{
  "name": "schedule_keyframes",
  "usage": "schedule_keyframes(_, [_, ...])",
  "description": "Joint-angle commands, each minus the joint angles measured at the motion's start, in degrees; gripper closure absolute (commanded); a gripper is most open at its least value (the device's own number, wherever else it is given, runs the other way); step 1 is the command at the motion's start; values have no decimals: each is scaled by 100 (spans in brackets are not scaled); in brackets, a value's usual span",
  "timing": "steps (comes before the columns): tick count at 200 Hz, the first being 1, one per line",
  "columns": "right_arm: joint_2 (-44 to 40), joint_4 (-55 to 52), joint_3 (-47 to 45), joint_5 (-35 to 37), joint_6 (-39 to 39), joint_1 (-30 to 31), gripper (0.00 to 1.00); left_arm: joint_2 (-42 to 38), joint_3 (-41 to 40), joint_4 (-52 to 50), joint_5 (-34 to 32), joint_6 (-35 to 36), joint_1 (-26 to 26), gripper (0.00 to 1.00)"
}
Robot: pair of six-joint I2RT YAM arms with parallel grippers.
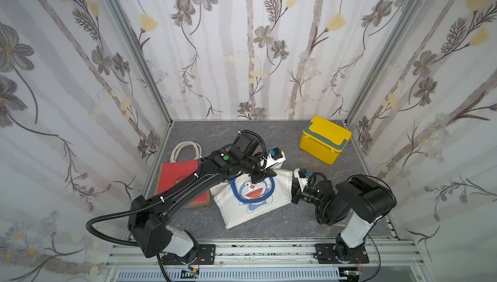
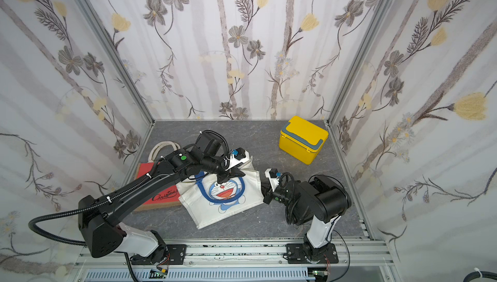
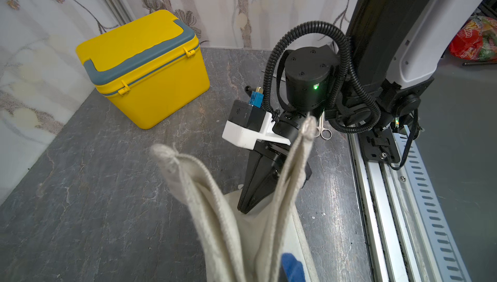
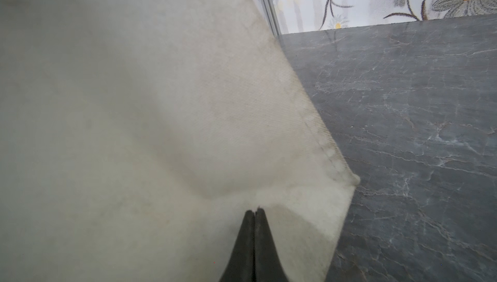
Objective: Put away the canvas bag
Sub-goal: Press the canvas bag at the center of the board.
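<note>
The right end effector (image 4: pixel 255 211) is pinched fully closed on the side edge of the canvas bag (image 1: pixel 251 208). The bag is held up over the tabletop (image 1: pixel 290 221). The left end effector (image 1: pixel 258 179), nearly closed, grips the bag's top edge. Left of it, a red bag (image 2: pixel 161 197) reads "Christmas". Beyond the right end effector stands a yellow box (image 1: pixel 325 139).

- Bags: two are counted, one white canvas bag (image 1: pixel 250 200) with a cartoon print and one red bag (image 1: pixel 180 175).
- Yellow lidded box (image 1: pixel 324 139): one is counted.
- Robot arms: two are counted, a left arm (image 1: pixel 188 186) and a right arm (image 1: pixel 363 202).
- Small scissors (image 3: pixel 324 130): one pair is listed.
</note>
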Motion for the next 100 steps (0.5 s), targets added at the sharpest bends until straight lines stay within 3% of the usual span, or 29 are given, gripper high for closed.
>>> schedule_keyframes(1, [-390, 1162, -14, 91, 253, -63, 100, 1, -94, 270, -7, 671, 65, 93])
schedule_keyframes(30, [-1573, -1147, 355, 325, -543, -68, 100, 23, -214, 372, -104, 744, 96, 93])
schedule_keyframes(46, [-2165, -2222, 529, 443, -884, -124, 94, 38, -259, 402, -222, 877, 118, 93])
schedule_keyframes(72, [-2821, -2835, 580, 324, -1340, -321, 73, 137, -238, 251, -179, 1101, 166, 92])
schedule_keyframes(100, [-3328, -3019, 645, -551, -1377, -765, 43, 177, -147, 199, -35, 1124, 166, 91])
